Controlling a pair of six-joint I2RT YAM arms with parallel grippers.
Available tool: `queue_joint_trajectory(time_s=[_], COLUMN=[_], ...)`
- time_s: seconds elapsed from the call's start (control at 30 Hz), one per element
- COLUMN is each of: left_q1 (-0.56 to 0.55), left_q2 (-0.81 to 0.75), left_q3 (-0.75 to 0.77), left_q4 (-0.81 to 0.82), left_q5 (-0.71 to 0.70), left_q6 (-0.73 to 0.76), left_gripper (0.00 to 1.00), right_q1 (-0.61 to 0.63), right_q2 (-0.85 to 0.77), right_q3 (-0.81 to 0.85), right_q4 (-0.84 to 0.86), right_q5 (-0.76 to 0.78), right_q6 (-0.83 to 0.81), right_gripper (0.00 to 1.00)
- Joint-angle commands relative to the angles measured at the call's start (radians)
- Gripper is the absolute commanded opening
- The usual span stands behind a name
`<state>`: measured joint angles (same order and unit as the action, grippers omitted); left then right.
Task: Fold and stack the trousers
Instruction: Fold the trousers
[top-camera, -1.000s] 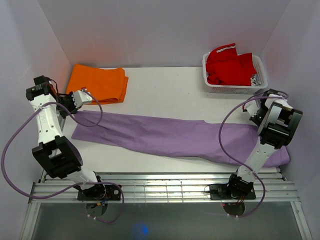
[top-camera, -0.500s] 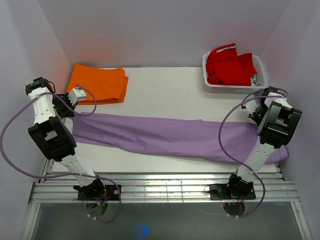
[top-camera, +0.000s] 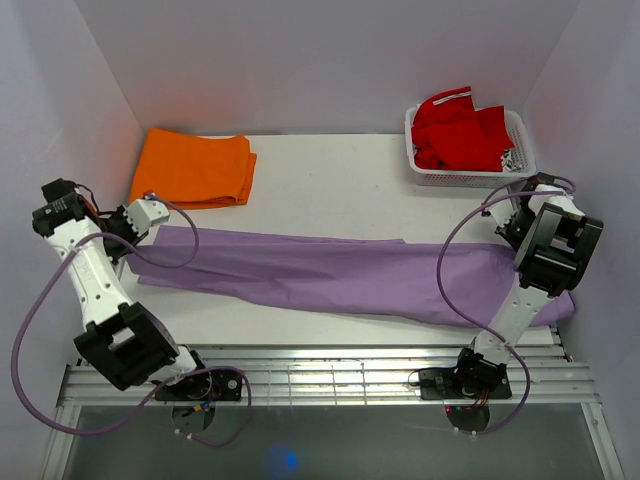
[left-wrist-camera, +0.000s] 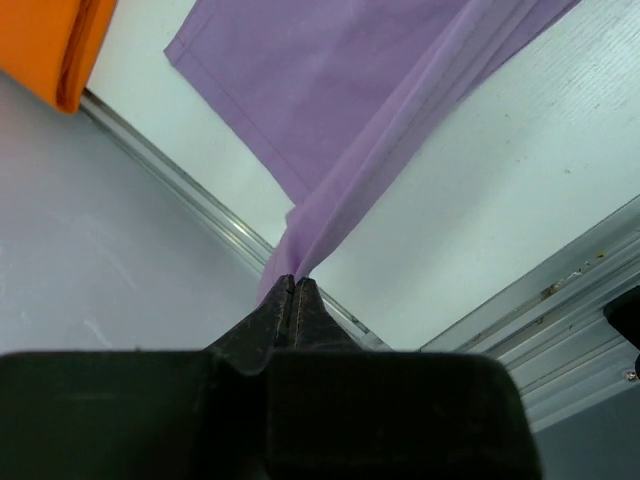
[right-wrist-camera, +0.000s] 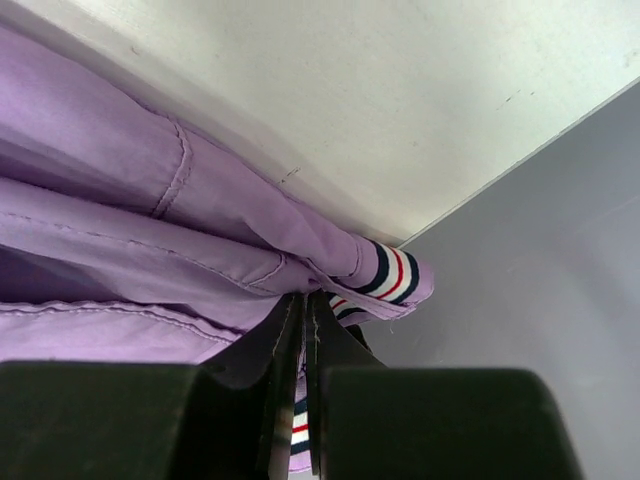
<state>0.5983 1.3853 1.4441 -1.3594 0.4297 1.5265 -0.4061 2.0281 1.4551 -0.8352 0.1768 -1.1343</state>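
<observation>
The lilac trousers (top-camera: 330, 275) lie stretched across the table from left to right. My left gripper (top-camera: 133, 228) is shut on the hem end at the far left; the left wrist view shows the purple cloth (left-wrist-camera: 340, 130) pinched at my closed fingertips (left-wrist-camera: 292, 290) and running away taut. My right gripper (top-camera: 515, 222) is shut on the waistband at the far right. The right wrist view shows the purple waist (right-wrist-camera: 150, 240) with a striped band (right-wrist-camera: 385, 275) clamped between my fingers (right-wrist-camera: 305, 310).
A folded orange garment (top-camera: 195, 168) lies at the back left, just beyond the left gripper. A white basket (top-camera: 470, 175) with a red garment (top-camera: 455, 128) stands at the back right. Walls close in on both sides. Metal rails (top-camera: 330, 375) run along the near edge.
My left arm has swung out to the left and nearer, pulling the hem end with it. The trousers lie a little more stretched. The right arm has barely moved.
</observation>
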Motion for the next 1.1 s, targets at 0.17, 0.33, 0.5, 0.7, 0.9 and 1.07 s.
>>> queue_joint_trajectory(time_s=[0.17, 0.33, 0.5, 0.7, 0.9, 1.07], left_q1=[0.097, 0.097, 0.097, 0.08, 0.058, 0.029], left_q2=[-0.076, 0.067, 0.289, 0.478, 0.532, 0.575], left_q3=[-0.017, 0.001, 0.172, 0.367, 0.398, 0.4], left_q4=[-0.044, 0.068, 0.123, 0.106, 0.106, 0.158], left_q5=[-0.009, -0.005, 0.007, 0.032, 0.05, 0.055], left_q6=[0.043, 0.011, -0.052, -0.045, -0.022, -0.061], left_gripper=[0.0, 0.0, 0.0, 0.0, 0.0, 0.0], right_q1=[-0.008, -0.007, -0.008, -0.008, -0.008, -0.007], right_q2=[-0.002, -0.008, -0.031, -0.062, -0.054, -0.025], right_q3=[0.04, 0.044, 0.06, 0.074, 0.114, 0.155], right_q4=[0.038, 0.033, 0.012, -0.015, -0.044, -0.056], right_q5=[-0.033, -0.022, -0.022, -0.04, -0.05, -0.05], right_q6=[-0.051, -0.045, -0.044, -0.045, -0.05, -0.038], right_gripper=[0.08, 0.08, 0.08, 0.08, 0.08, 0.08])
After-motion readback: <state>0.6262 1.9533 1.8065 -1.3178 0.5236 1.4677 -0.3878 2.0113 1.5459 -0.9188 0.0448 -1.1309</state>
